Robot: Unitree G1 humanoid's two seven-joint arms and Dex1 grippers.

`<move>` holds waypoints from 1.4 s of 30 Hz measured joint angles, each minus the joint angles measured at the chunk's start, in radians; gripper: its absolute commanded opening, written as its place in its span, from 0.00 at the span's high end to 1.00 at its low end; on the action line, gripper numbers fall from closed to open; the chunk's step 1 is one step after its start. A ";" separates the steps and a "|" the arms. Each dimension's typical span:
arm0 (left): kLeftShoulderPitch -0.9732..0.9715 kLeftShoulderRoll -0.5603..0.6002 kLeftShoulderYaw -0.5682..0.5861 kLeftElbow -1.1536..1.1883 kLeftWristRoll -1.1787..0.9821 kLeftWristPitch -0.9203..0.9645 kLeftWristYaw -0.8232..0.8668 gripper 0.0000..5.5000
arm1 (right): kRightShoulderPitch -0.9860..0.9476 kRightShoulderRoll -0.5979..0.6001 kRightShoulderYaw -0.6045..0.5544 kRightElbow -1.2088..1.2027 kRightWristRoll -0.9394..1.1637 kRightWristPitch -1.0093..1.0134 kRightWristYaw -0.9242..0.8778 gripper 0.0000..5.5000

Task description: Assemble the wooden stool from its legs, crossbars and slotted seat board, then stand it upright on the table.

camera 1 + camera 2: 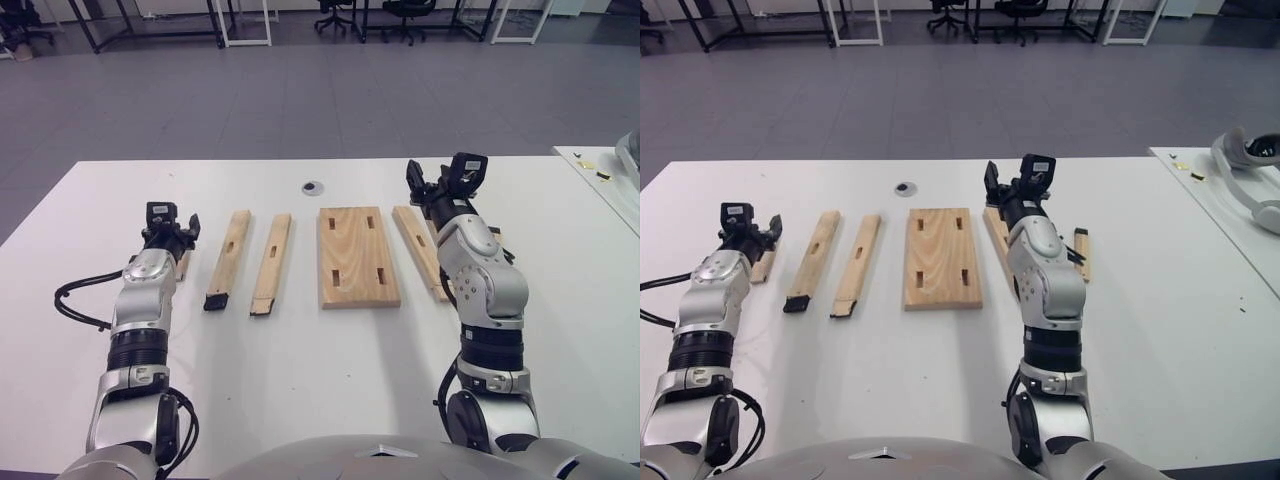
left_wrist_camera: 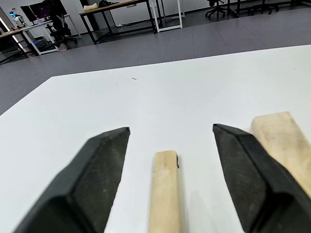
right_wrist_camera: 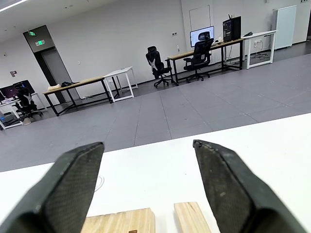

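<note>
My left gripper [image 2: 171, 128] wears matte black, finely grained pads [image 2: 102, 170]. The flat rectangular pale-wood seat board [image 1: 358, 255] shows tan streaks and four dark slots against the plain white table [image 1: 300, 380]. Left of that board, the nearer pale wooden leg [image 1: 272, 250] and the farther pale wooden leg [image 1: 229, 258] have black tips.

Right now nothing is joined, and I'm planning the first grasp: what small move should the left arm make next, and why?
Probably lower the left gripper and close it: it hangs open astride the end of a thin wooden bar lying flat.
</note>
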 measured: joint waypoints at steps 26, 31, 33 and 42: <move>0.005 0.107 -0.043 0.307 -0.024 -0.100 -0.256 0.78 | 0.006 0.013 0.010 -0.003 -0.004 -0.015 -0.010 0.39; 0.009 0.107 -0.049 0.304 -0.024 -0.117 -0.257 0.90 | 0.006 0.013 0.010 -0.004 -0.003 -0.012 -0.010 0.39; 0.013 0.106 -0.049 0.298 -0.026 -0.144 -0.265 0.90 | 0.006 0.013 0.008 -0.004 -0.001 -0.007 -0.010 0.39; -0.209 0.030 -0.042 -0.116 -0.122 -0.330 -0.302 0.90 | -0.044 0.027 -0.073 -0.001 0.102 0.040 0.000 0.39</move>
